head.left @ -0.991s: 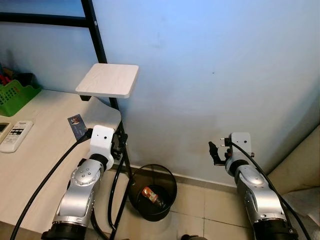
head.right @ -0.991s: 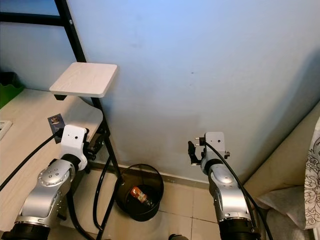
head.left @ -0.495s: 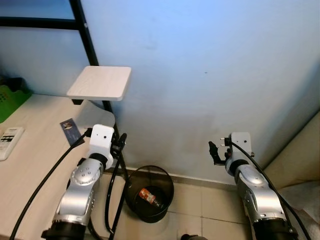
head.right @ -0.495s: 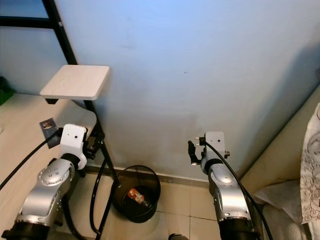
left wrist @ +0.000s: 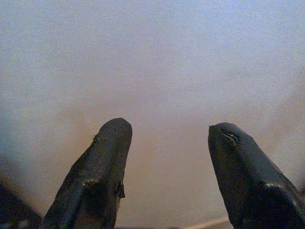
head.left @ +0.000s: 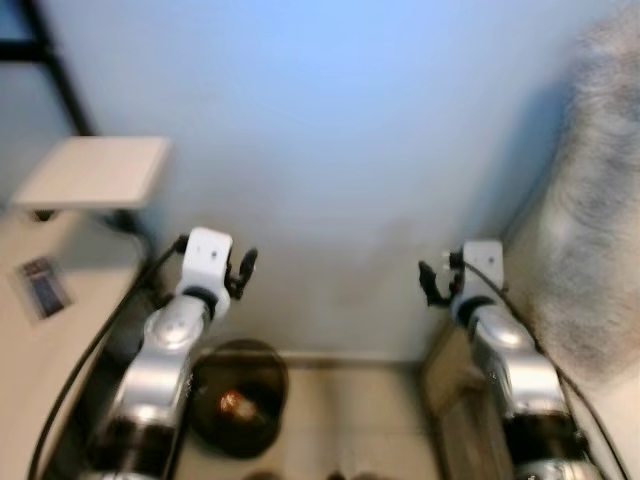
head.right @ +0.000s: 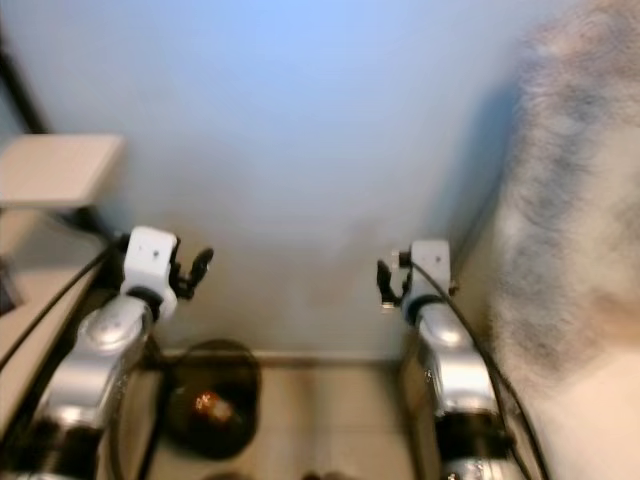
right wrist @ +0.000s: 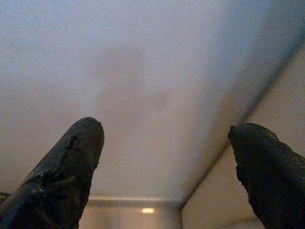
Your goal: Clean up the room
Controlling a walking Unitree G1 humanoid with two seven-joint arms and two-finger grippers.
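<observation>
A: Bin (head.left: 238,400) sat on the floor by the wall (head.left: 330,150), below the left gripper (left wrist: 167,143); orientation blurred.
B: Grippers?
A: Both spread, empty, right gripper (right wrist: 167,152) too. Shelf (head.left: 95,170) left.

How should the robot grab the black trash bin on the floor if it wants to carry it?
Probably by the rim of the trash bin, coming straight down from above. It stands upright with its round mouth open to the top, so one finger could slip inside and one outside. The left claw is nearer to it. The picture is blurry, so finer detail cannot be told.
</observation>
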